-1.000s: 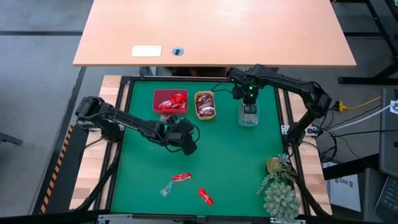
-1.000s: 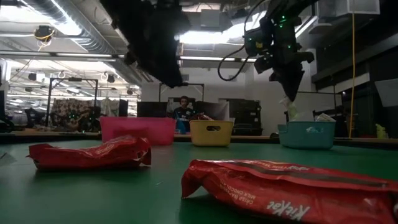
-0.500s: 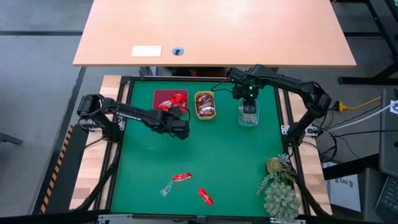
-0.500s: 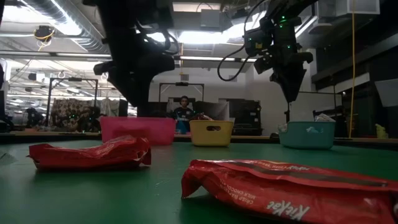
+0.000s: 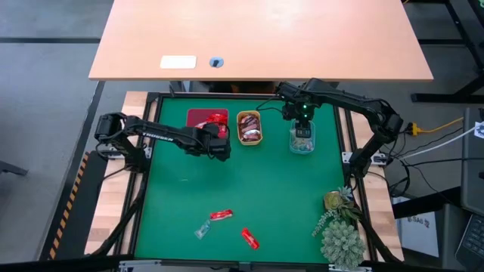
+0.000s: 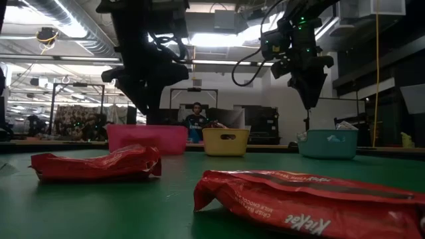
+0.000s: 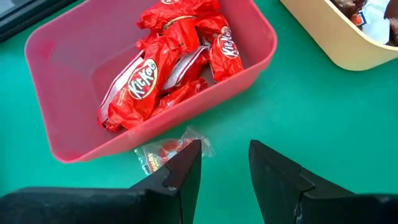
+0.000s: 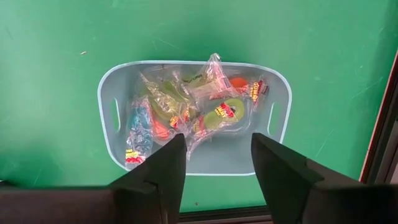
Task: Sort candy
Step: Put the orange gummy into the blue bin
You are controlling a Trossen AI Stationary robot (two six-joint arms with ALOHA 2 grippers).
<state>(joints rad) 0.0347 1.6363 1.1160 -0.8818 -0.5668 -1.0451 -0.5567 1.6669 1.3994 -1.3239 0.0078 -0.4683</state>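
On the green table, sorted and unsorted:
Red candy: shiny red wrappers point(image 7: 155, 74) piled in the red tray point(image 7: 62, 50); two more point(image 5: 221, 215) lie loose at the table's near side.
Clear candy: translucent pieces point(image 8: 205, 112) fill the teal tray point(image 8: 106, 106); one point(image 5: 202, 230) lies by the loose red ones; another point(image 7: 165, 151) sits on the mat touching the red tray's wall.
Brown candy: in the orange tray point(image 5: 249, 127).
Left gripper point(image 7: 224, 168): just beside the red tray, fingers parted, empty.
Right gripper point(image 8: 214, 165): above the teal tray, fingers apart, empty.
Plant point(image 5: 340, 227): near right corner.
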